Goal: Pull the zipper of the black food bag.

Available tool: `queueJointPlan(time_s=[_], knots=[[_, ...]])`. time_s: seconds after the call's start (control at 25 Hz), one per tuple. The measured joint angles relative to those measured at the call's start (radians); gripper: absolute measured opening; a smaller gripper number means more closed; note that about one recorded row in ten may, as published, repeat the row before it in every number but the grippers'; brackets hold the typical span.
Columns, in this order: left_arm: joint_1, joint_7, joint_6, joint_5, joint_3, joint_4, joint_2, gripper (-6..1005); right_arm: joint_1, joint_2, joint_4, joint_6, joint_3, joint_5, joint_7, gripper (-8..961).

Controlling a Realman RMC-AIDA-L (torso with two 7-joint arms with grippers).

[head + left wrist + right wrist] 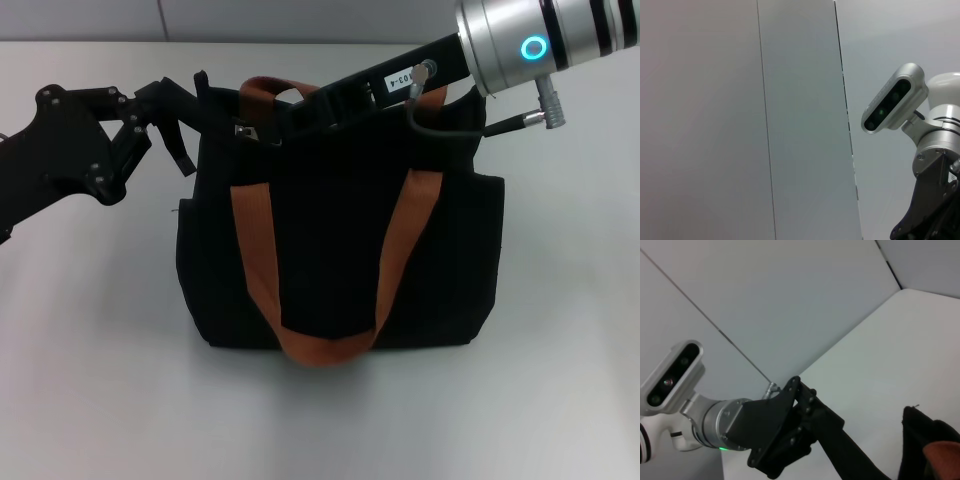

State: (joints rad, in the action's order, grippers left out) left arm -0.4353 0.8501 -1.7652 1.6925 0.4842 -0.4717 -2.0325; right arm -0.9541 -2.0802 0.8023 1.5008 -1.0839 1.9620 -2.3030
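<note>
The left gripper (185,125) pinches the black strip at the zipper's end, left of the bag. The right gripper reaches over its top toward the zipper (243,131); fingers hidden, state unclear.

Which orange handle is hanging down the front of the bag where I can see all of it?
The near orange handle, drooping in a long U over the black food bag. The far handle only peeks over the top edge, where the right gripper reaches.
</note>
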Motion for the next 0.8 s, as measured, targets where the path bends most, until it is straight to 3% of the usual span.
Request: queueJointPlan(time_s=[0.4,0.8], knots=[[0.000,0.002,0.000,0.000,-0.013,-0.004,0.000,60,0.027,-0.001,0.118,0.024,-0.026,0.101,-0.125,-3],[0.003,0.000,0.003,0.000,-0.023,-0.004,0.000,64,0.110,0.000,0.276,0.067,-0.020,0.163,-0.216,-4]])
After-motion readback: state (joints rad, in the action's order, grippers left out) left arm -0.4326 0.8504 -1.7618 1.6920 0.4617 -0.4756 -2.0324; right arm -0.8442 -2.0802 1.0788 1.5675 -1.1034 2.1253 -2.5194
